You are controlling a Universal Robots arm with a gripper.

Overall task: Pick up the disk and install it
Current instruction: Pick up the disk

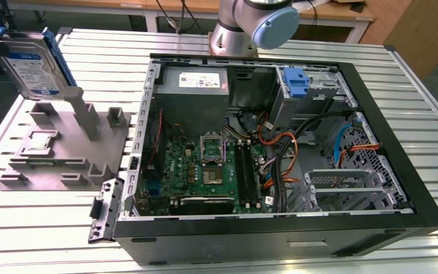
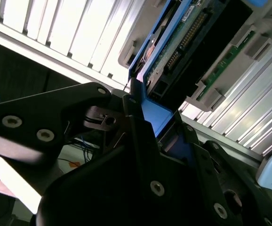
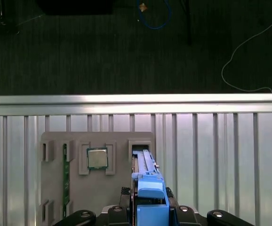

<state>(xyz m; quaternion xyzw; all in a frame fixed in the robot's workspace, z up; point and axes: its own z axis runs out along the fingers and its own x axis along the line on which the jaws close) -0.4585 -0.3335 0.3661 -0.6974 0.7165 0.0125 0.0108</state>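
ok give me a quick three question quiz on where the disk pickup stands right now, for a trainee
1. True or false: the gripper is empty.
2. Where is the disk in the exterior view? A: lying inside the computer case. B: held up on edge over the grey fixture. C: flat on the table.
3. What colour are the side rails on the disk, as seen in the first wrist view?

Key: 1 false, it is shut on the disk. 2 B. 3 blue.
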